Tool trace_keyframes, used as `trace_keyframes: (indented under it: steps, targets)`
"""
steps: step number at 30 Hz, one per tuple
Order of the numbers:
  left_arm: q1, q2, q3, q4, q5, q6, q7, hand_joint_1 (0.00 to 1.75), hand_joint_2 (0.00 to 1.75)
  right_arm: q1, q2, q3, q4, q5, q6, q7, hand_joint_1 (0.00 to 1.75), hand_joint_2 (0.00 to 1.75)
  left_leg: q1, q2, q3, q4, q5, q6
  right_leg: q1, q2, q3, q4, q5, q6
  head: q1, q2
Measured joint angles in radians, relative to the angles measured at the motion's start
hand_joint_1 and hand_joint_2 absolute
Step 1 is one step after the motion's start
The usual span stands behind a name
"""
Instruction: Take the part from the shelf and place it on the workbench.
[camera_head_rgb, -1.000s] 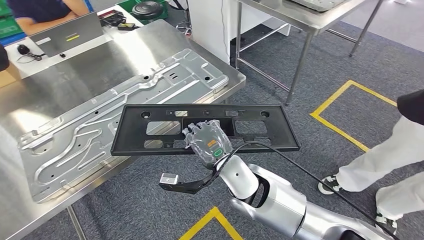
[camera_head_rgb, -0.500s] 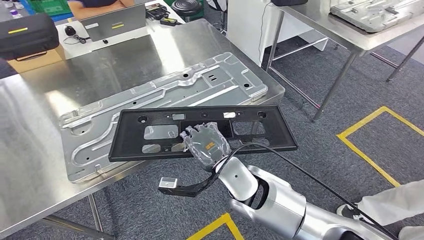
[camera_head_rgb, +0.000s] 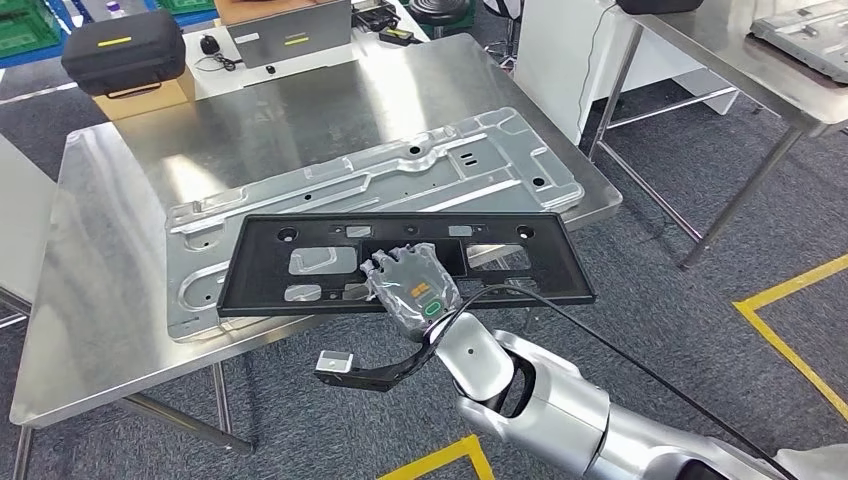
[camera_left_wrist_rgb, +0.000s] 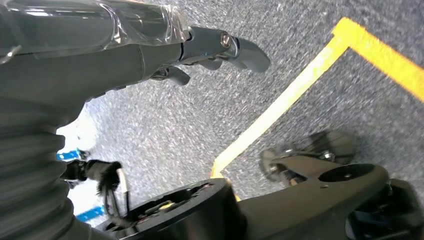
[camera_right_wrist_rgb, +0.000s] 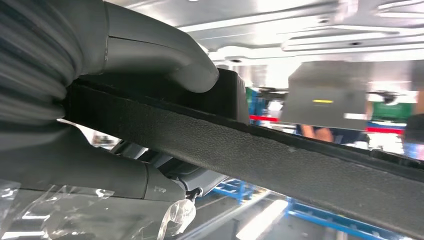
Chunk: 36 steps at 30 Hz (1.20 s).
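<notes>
Probably a factory workshop: steel workbenches (camera_head_rgb: 100, 300), stamped metal panel (camera_head_rgb: 400, 175), yellow floor tape (camera_head_rgb: 790, 290).

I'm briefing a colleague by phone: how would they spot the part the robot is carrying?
Find the steel workbench with a large silvery stamped metal panel lying on it. Over its near edge, the robot's right hand holds a long black plastic frame. Unlike the shiny panel, it is matte black, rectangular, with cut-out windows and round holes.
</notes>
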Motion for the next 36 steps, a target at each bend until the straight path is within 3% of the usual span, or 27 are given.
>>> trace_keyframes:
  steps: [1, 2, 4, 5, 7, 9, 11, 13, 14, 15, 16, 17, 19, 21, 23, 25, 27, 29, 30, 31, 32, 34, 36]
  targets:
    - [-0.001, 0.0, 0.0, 0.0, 0.0, 0.001, 0.0, 0.0, 1.75, 0.0, 0.0, 0.0, 0.0, 0.0, 0.0, -0.001, 1.75, 1.75, 0.001, 0.003, 0.004, -0.013, 0.019, -0.001, 0.0, -0.01, 0.005, 0.0, -0.004, 0.001, 0.0, 0.0]
    - [0.001, 0.0, 0.0, 0.0, 0.0, 0.003, 0.0, 0.0, 1.75, 0.001, 0.0, 0.0, 0.0, 0.0, 0.0, -0.001, 1.75, 1.75, 0.002, 0.009, 0.029, -0.069, 0.057, 0.0, -0.001, -0.021, 0.013, 0.0, -0.009, 0.003, 0.0, 0.0]
    - [0.009, 0.0, 0.0, 0.0, -0.001, 0.007, 0.002, 0.0, 1.75, 0.0, 0.001, 0.0, 0.0, 0.0, 0.0, -0.002, 1.75, 1.75, -0.005, 0.048, 0.101, -0.224, 0.128, 0.008, 0.002, -0.039, 0.028, -0.001, -0.019, 0.01, 0.0, 0.0]
    - [0.013, 0.0, 0.0, 0.0, -0.002, 0.009, 0.002, 0.0, 1.75, -0.001, 0.001, 0.0, 0.0, 0.0, 0.0, -0.002, 1.75, 1.75, -0.012, 0.069, 0.128, -0.282, 0.147, 0.015, 0.004, -0.047, 0.033, -0.003, -0.022, 0.014, 0.0, 0.0]
    - [0.018, 0.001, 0.0, 0.0, -0.002, 0.011, 0.002, 0.0, 1.75, -0.001, 0.001, 0.0, 0.0, -0.001, 0.0, -0.001, 1.75, 1.75, -0.024, 0.086, 0.14, -0.314, 0.146, 0.029, 0.01, -0.065, 0.036, -0.006, -0.025, 0.023, 0.001, 0.0]
    - [0.02, 0.001, 0.0, 0.0, -0.001, 0.012, 0.001, 0.0, 1.75, -0.001, 0.001, 0.0, 0.0, -0.001, 0.0, -0.001, 1.75, 1.75, -0.022, 0.062, 0.14, -0.321, 0.148, 0.04, 0.009, -0.073, 0.039, -0.004, -0.032, 0.033, 0.003, 0.0]
    - [0.019, 0.0, 0.0, 0.0, -0.001, 0.011, 0.001, 0.0, 1.75, -0.002, 0.001, 0.0, -0.001, -0.001, 0.0, -0.002, 1.75, 1.75, -0.015, 0.038, 0.147, -0.326, 0.15, 0.054, 0.006, -0.032, 0.018, 0.049, -0.065, 0.039, 0.003, 0.0]
    - [0.018, 0.0, 0.0, 0.0, -0.001, 0.011, 0.0, 0.0, 1.75, 0.0, 0.0, 0.0, 0.0, -0.002, 0.0, -0.002, 1.75, 1.75, -0.012, 0.016, 0.151, -0.327, 0.149, 0.065, 0.004, 0.017, -0.051, 0.185, -0.125, 0.041, 0.004, 0.0]
    - [0.018, 0.0, 0.0, 0.0, 0.0, 0.011, 0.0, 0.0, 1.75, 0.002, -0.001, 0.0, 0.0, -0.002, 0.0, -0.002, 1.75, 1.75, -0.012, 0.002, 0.153, -0.327, 0.148, 0.067, 0.004, 0.025, -0.092, 0.256, -0.148, 0.042, 0.005, 0.0]
    - [0.018, 0.0, 0.0, 0.0, 0.0, 0.011, 0.0, 0.0, 1.75, 0.004, -0.003, 0.0, 0.001, -0.002, 0.0, -0.002, 1.75, 1.75, -0.013, -0.01, 0.155, -0.327, 0.147, 0.069, 0.005, 0.028, -0.122, 0.302, -0.153, 0.042, 0.005, 0.0]
    - [0.019, 0.0, 0.0, 0.0, 0.0, 0.011, 0.0, 0.0, 1.75, 0.005, -0.005, 0.0, 0.001, -0.004, 0.0, -0.002, 1.75, 1.75, -0.013, -0.023, 0.158, -0.327, 0.145, 0.069, 0.005, 0.029, -0.133, 0.307, -0.137, 0.041, 0.005, 0.0]
    - [0.018, 0.0, 0.0, 0.0, 0.0, 0.011, 0.0, 0.0, 1.75, 0.006, -0.006, 0.0, 0.002, -0.007, 0.0, -0.003, 1.75, 1.75, -0.013, -0.034, 0.162, -0.326, 0.143, 0.069, 0.005, 0.03, -0.123, 0.269, -0.102, 0.039, 0.005, 0.0]
    - [0.019, -0.001, 0.0, 0.0, 0.0, 0.011, 0.0, 0.0, 1.75, 0.006, -0.006, 0.0, 0.002, -0.016, 0.001, -0.006, 1.75, 1.75, -0.014, -0.051, 0.172, -0.325, 0.136, 0.064, 0.005, 0.037, -0.062, 0.12, -0.017, 0.032, 0.006, 0.0]
    - [0.019, -0.001, 0.0, 0.0, -0.001, 0.011, 0.0, 0.0, 1.75, 0.005, -0.006, 0.0, 0.002, -0.021, 0.002, -0.008, 1.75, 1.75, -0.017, -0.06, 0.174, -0.323, 0.129, 0.055, 0.006, 0.045, -0.018, 0.016, 0.02, 0.027, 0.008, 0.0]
    - [0.02, -0.001, 0.0, 0.0, 0.0, 0.011, 0.0, 0.0, 1.75, 0.004, -0.006, 0.0, 0.002, -0.022, 0.003, -0.009, 1.75, 1.75, -0.017, -0.062, 0.171, -0.323, 0.125, 0.046, 0.008, 0.048, -0.012, -0.003, 0.018, 0.02, 0.008, 0.0]
    - [0.021, 0.0, 0.0, 0.001, 0.0, 0.011, 0.001, 0.0, 1.75, 0.004, -0.004, 0.0, 0.001, -0.022, 0.004, -0.009, 1.75, 1.75, -0.014, -0.049, 0.166, -0.31, 0.113, 0.035, 0.006, 0.046, -0.01, -0.006, 0.018, 0.011, 0.007, 0.0]
    - [0.019, 0.002, 0.0, 0.001, 0.0, 0.012, 0.003, 0.0, 1.75, 0.003, -0.001, 0.0, 0.001, -0.022, 0.004, -0.009, 1.75, 1.75, -0.01, -0.022, 0.127, -0.222, 0.065, 0.019, 0.002, 0.041, -0.007, -0.008, 0.018, 0.003, 0.003, 0.0]
    - [0.011, 0.001, 0.001, 0.001, 0.002, 0.013, 0.004, 0.0, 1.75, 0.005, 0.0, 0.0, 0.002, -0.022, 0.004, -0.009, 1.75, 1.75, -0.004, -0.004, 0.057, -0.08, 0.003, 0.006, 0.001, 0.035, -0.006, -0.008, 0.015, 0.0, 0.001, 0.0]
    - [0.007, 0.001, 0.002, 0.001, 0.004, 0.013, 0.005, 0.0, 1.75, 0.006, 0.0, 0.001, 0.002, -0.022, 0.004, -0.009, 1.75, 1.75, -0.002, -0.001, 0.031, -0.03, -0.01, 0.002, 0.001, 0.032, -0.006, -0.008, 0.014, 0.0, 0.001, 0.0]
    - [0.005, 0.001, 0.002, 0.001, 0.005, 0.013, 0.007, 0.0, 1.75, 0.007, 0.0, 0.001, 0.002, -0.022, 0.004, -0.009, 1.75, 1.75, 0.0, 0.002, 0.023, -0.015, -0.004, 0.0, 0.001, 0.029, -0.004, -0.008, 0.012, 0.001, 0.001, 0.0]
    - [0.004, 0.001, 0.003, 0.001, 0.006, 0.013, 0.01, 0.0, 1.75, 0.008, 0.0, 0.001, 0.002, -0.022, 0.005, -0.01, 1.75, 1.75, 0.002, 0.004, 0.034, -0.043, 0.021, 0.0, 0.0, 0.028, -0.001, -0.008, 0.01, 0.002, 0.001, 0.0]
    - [0.011, 0.001, 0.003, 0.001, 0.009, 0.011, 0.015, 0.0, 1.75, 0.008, 0.0, 0.001, 0.002, -0.022, 0.005, -0.01, 1.75, 1.75, 0.003, 0.01, 0.101, -0.189, 0.098, 0.003, 0.0, 0.027, 0.008, -0.008, 0.005, 0.007, 0.001, 0.0]
    - [0.018, 0.001, 0.004, 0.001, 0.018, 0.005, 0.017, 0.0, 1.75, 0.006, 0.001, 0.001, 0.002, -0.022, 0.005, -0.011, 1.75, 1.75, -0.002, 0.016, 0.149, -0.303, 0.138, 0.014, 0.002, 0.027, 0.009, -0.009, 0.003, 0.015, 0.001, 0.0]
